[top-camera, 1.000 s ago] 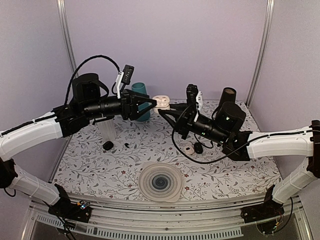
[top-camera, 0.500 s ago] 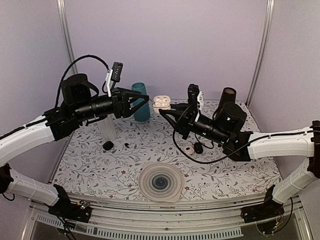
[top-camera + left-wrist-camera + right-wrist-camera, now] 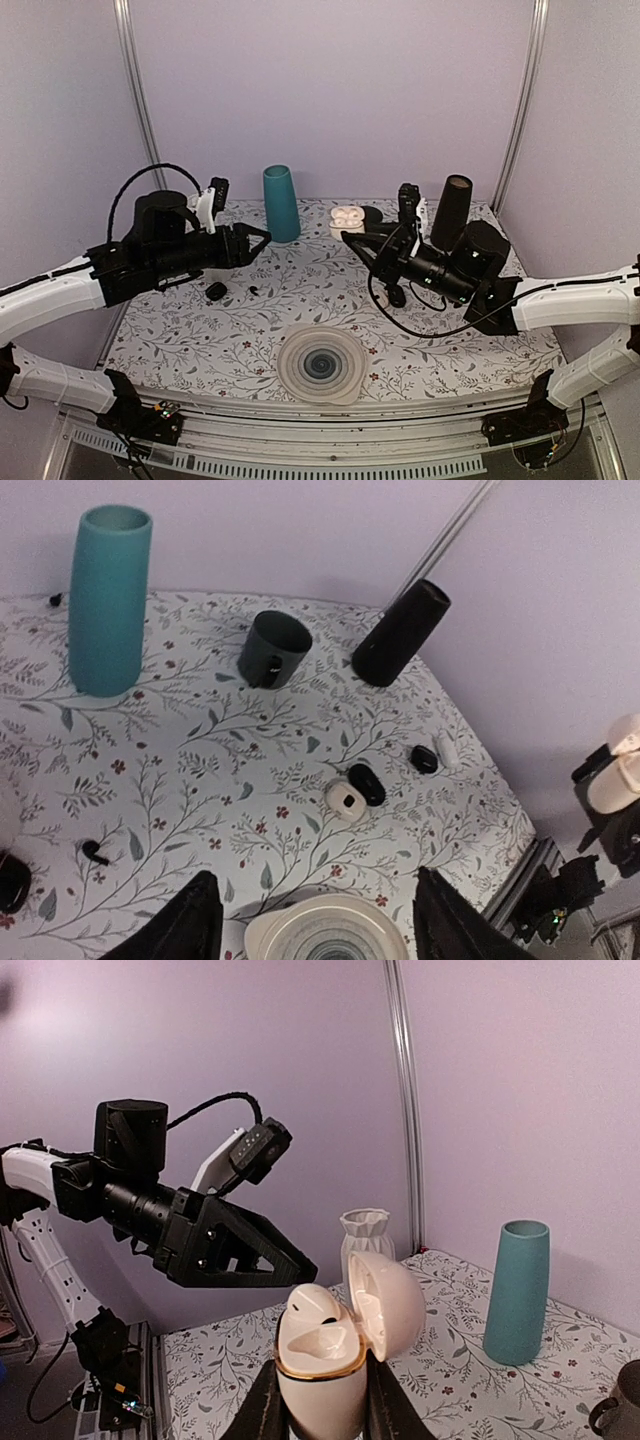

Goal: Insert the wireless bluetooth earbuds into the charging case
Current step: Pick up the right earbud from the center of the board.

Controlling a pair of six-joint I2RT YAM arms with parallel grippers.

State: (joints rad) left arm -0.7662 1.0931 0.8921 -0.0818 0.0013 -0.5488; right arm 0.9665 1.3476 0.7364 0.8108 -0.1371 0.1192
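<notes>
The white charging case (image 3: 318,1370) is upright between the fingers of my right gripper (image 3: 320,1405), which is shut on its lower half. Its lid stands open to the right. One white earbud (image 3: 316,1306) sits in the left socket; the other socket looks bare. In the top view the case (image 3: 347,217) hangs above the back of the table, my right gripper (image 3: 351,233) beneath it. My left gripper (image 3: 262,238) is apart from it to the left, open, with nothing between its fingers (image 3: 193,922). A small white round piece (image 3: 346,800) lies on the table.
A teal vase (image 3: 281,203), a black cylinder (image 3: 451,211) and a dark mug (image 3: 272,648) stand along the back. A swirl-patterned plate (image 3: 320,364) lies near the front. Small black pieces (image 3: 215,291) (image 3: 366,783) are scattered on the cloth. A white ribbed vase (image 3: 365,1233) stands at the left.
My left gripper has drawn back to the left and lower, away from the case it was touching. The right gripper has carried the case slightly right.
</notes>
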